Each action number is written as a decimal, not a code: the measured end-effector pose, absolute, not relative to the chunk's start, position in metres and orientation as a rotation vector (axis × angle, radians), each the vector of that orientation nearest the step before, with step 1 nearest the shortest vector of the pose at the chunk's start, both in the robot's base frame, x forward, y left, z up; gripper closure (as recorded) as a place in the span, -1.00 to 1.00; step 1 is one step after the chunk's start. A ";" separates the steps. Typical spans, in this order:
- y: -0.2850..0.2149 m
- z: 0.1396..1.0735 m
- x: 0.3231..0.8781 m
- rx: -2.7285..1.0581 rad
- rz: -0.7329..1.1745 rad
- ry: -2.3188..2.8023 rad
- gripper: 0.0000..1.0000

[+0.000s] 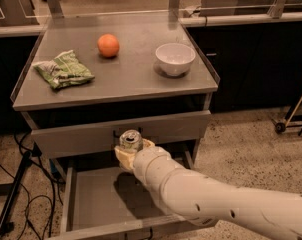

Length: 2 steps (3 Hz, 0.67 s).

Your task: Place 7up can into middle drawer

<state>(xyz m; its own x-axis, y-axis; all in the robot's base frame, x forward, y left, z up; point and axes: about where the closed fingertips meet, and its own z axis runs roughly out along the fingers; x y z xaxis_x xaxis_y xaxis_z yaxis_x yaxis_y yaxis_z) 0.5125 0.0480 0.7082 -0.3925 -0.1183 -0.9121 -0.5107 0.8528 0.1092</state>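
Note:
The 7up can (130,140) shows mostly as its silver top, held upright in my gripper (128,153). The gripper is shut on the can and holds it above the back of the open middle drawer (93,199), just in front of the closed drawer front above. The drawer is a wide shallow grey tray with a bare floor, pulled out toward me. My white arm (216,204) reaches in from the lower right and hides the drawer's right part. The can's shadow falls on the drawer floor.
On the cabinet top (131,79) lie a green and white snack bag (63,69), a round orange fruit (108,45) and a white bowl (175,58). Black cables (21,199) run on the floor at the left. A wheeled stand (293,116) is at the right.

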 end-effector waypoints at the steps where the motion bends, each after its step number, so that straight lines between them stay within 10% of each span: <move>1: 0.053 0.693 0.511 -0.447 0.454 1.979 1.00; 2: 0.064 0.662 0.513 -0.412 0.451 1.999 1.00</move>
<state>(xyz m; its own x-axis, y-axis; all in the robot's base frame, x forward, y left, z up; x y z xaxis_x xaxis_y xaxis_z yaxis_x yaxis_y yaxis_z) 0.5127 0.0635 0.6618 -0.4381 -0.0947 -0.8939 -0.4696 0.8721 0.1378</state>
